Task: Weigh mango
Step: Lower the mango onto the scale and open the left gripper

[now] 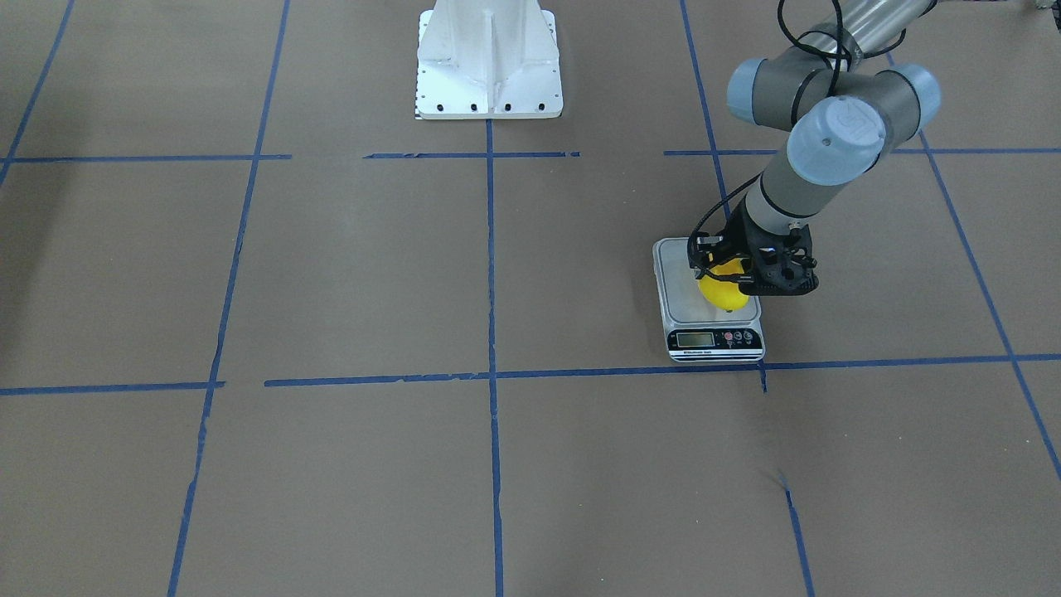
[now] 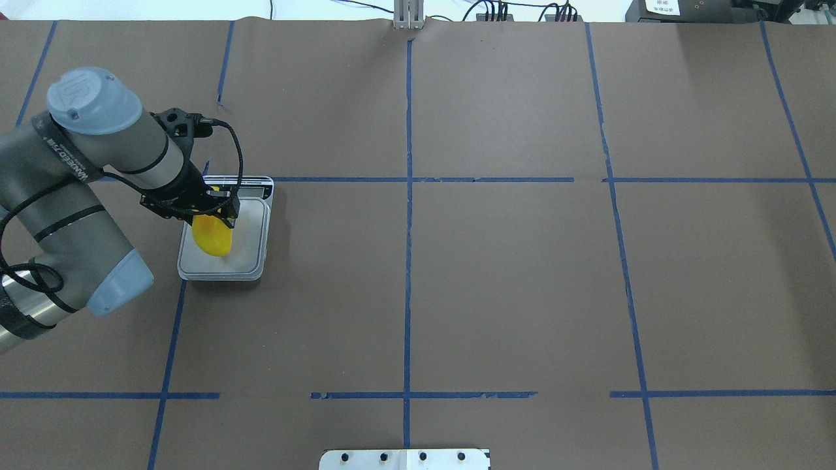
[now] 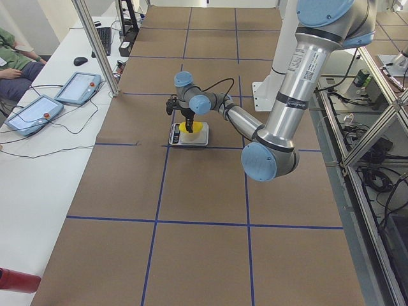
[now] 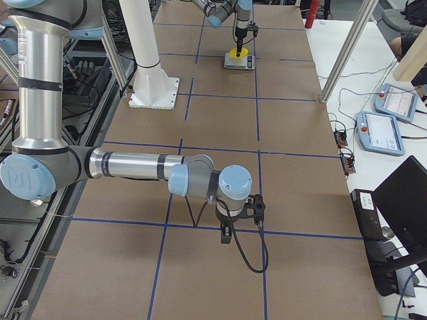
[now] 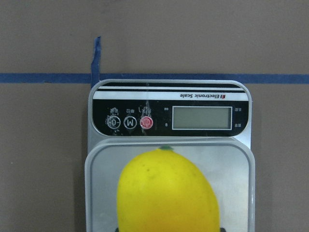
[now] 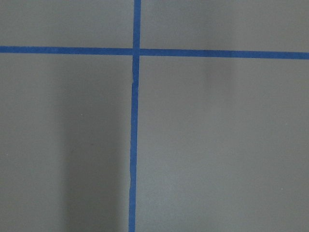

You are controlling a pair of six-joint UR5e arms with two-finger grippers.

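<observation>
The mango point(image 2: 213, 240) was a smooth, glossy, bright yellow fruit with an orange flush and a small green spot at its tip. It was held roughly level, its body clasped by the left gripper point(image 2: 217, 215) over the scale's point(image 2: 253, 225) steel platform, which was wider than the fruit. Whether the fruit touched the platform was unclear.

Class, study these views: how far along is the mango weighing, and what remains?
Done: the mango has been brought over the platform of the scale. In hand: the left gripper grips it there; whether it rests on the platform is unclear. Left: release, withdraw, and get a reading, as the display shows no digits.
</observation>
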